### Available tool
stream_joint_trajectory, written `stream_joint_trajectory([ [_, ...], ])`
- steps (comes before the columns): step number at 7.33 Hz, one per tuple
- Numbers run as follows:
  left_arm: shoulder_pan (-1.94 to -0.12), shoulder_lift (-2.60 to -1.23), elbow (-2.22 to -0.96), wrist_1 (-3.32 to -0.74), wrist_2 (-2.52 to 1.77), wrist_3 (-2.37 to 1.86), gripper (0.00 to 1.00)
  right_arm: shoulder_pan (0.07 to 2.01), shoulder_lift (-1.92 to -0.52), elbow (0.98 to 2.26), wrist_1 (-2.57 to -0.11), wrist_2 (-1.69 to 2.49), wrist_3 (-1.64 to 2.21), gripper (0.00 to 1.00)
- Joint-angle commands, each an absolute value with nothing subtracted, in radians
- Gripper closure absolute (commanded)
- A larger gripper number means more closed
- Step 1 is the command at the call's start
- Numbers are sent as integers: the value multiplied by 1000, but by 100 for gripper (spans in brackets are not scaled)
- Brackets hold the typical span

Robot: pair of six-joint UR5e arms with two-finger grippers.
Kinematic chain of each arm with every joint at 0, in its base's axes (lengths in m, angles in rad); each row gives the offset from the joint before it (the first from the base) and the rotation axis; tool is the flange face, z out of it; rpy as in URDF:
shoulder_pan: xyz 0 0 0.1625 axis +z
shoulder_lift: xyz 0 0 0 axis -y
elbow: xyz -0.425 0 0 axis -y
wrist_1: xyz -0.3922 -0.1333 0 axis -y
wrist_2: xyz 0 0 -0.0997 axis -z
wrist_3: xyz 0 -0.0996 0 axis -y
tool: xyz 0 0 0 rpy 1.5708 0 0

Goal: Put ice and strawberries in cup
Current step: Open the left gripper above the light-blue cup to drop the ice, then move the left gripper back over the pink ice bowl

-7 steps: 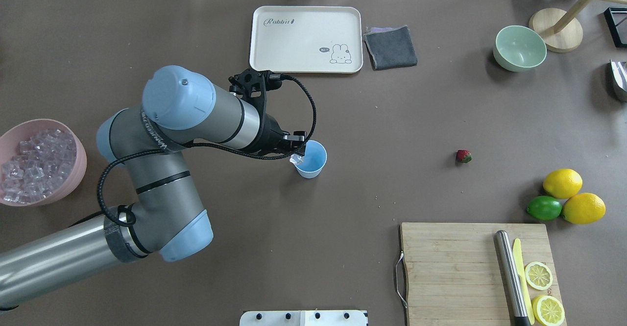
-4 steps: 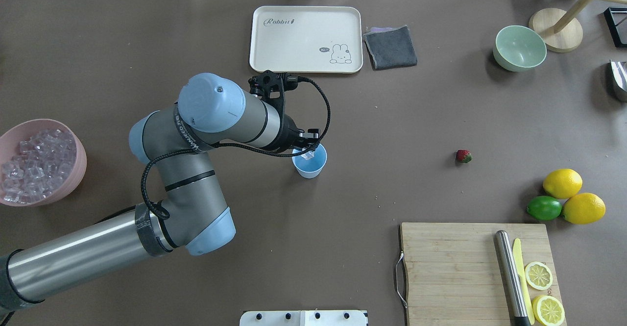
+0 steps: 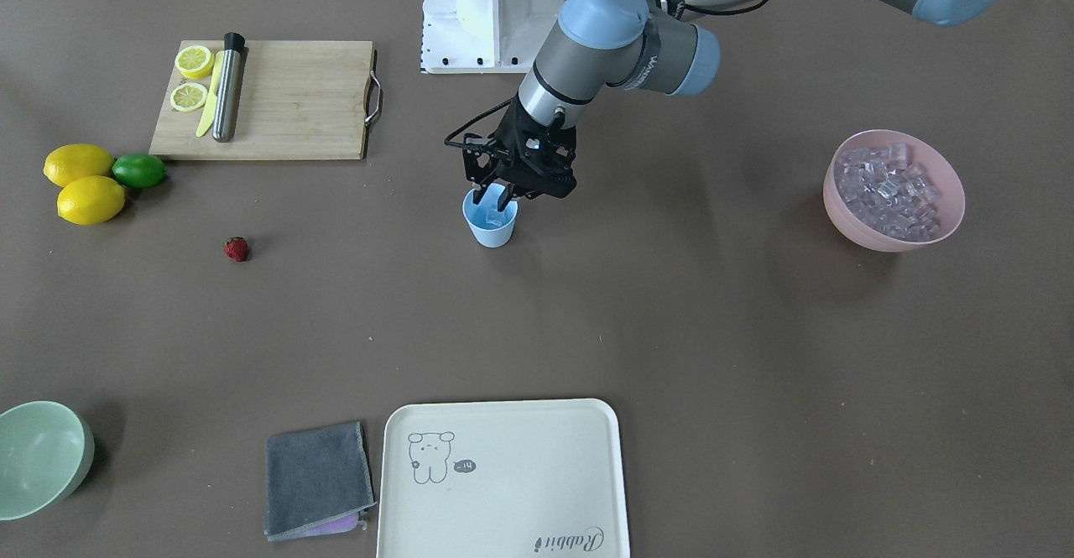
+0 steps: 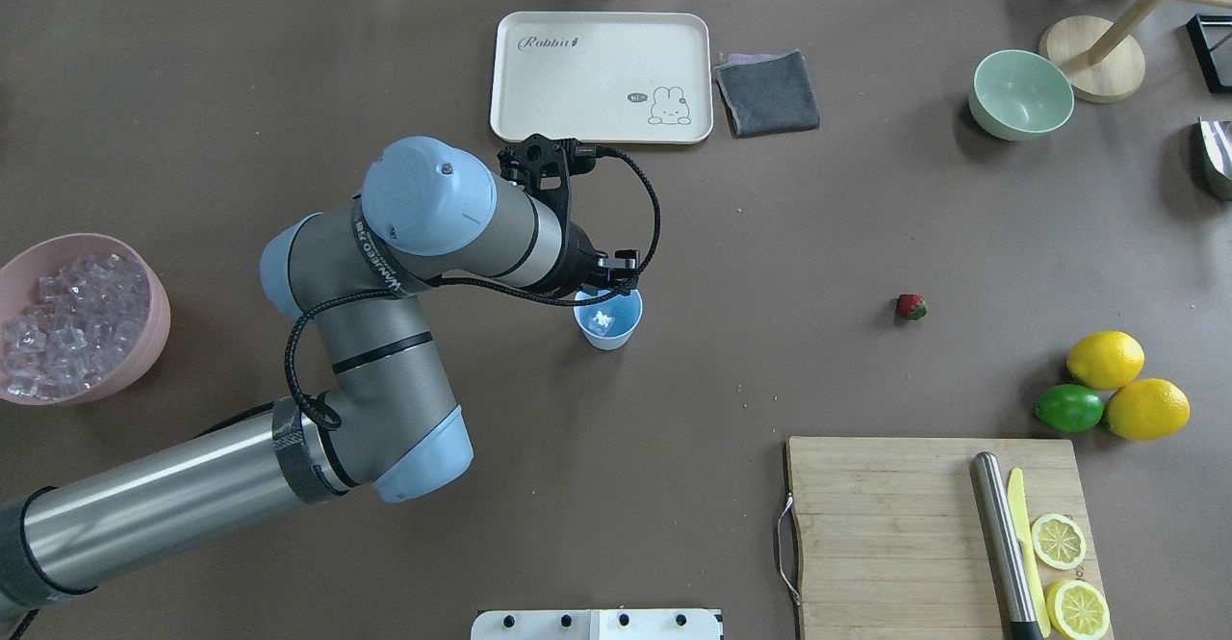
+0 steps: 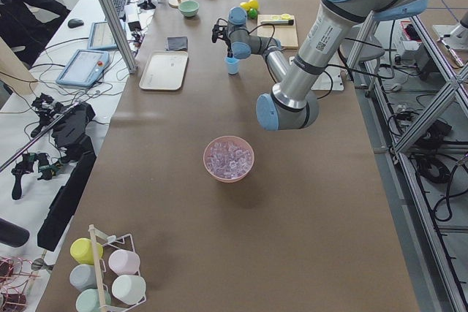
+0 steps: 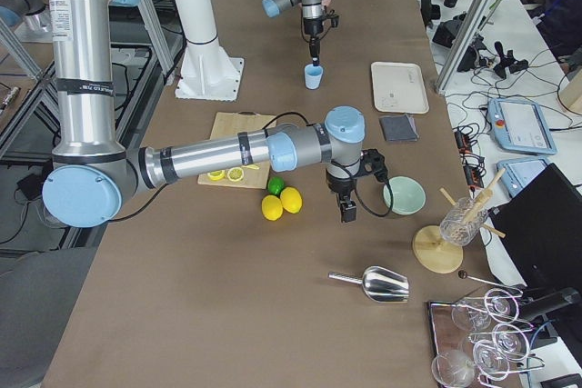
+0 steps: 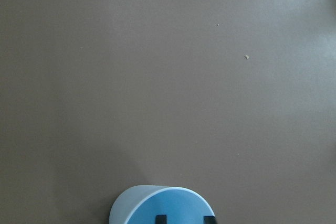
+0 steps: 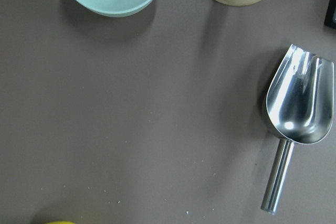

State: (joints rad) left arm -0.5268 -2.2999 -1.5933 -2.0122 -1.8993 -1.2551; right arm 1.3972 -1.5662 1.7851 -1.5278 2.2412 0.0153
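Far left of the brown table (image 4: 770,236): we log one round pink plastic bowl (image 4: 160,318), heaped with small clear glassy ice cubes (image 4: 72,322) of a faint lilac tint.

Centre-left: we log the left gripper (image 3: 494,199), pointing down over a small light-blue tapered plastic cup (image 4: 624,311) that stands upright on the table. Its two black fingers (image 7: 161,218) stand apart at the cup's mouth, with nothing between them.

Contents of the cup: we count one single ice cube (image 4: 603,320), lying loose inside, below the fingertips.

Right of centre: we log one small red strawberry with a dark green leafy cap (image 4: 910,307), alone on the table, well apart from the cup.

Far right: we log two yellow lemons (image 4: 1104,359) and one green lime (image 4: 1069,408), touching in a cluster.

Also far right: the right gripper (image 6: 348,211) hangs over the table between the lemons and a pale green bowl (image 6: 404,194). We see it in the side view only and cannot tell whether its fingers are apart or together. A shiny metal scoop (image 8: 296,111) lies on the table near it.
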Motion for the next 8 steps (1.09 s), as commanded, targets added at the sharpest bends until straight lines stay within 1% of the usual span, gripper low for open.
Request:
stream_joint_trajectory([
  [1,-554,-2304,-1661,-1895,-1954,-1255,19,1396,-1566,1784,-1528,2241,15,0],
  [2,-639,-2303,-1711,-1758,-2106,-1246,20,1391,-1566,1786,-1528,2243,15,0],
  [3,-713,-2272,-1759,-1697,-2156,-1226,21,1391,-1566,1789,-1528,2246,15,0],
  [4,-754,-2197,-1781,-1691,-2157,-1119,22,1388,-1563,1790,-1528,2247,15,0],
  [6,-904,-2046,-1807,-1690,-2171,-891,22,1361,-1546,1789,-1529,2252,18,0],
  [8,-1103,-1866,-1810,-1692,-2354,-546,22,1339,-1530,1789,-1529,2252,43,0],
])
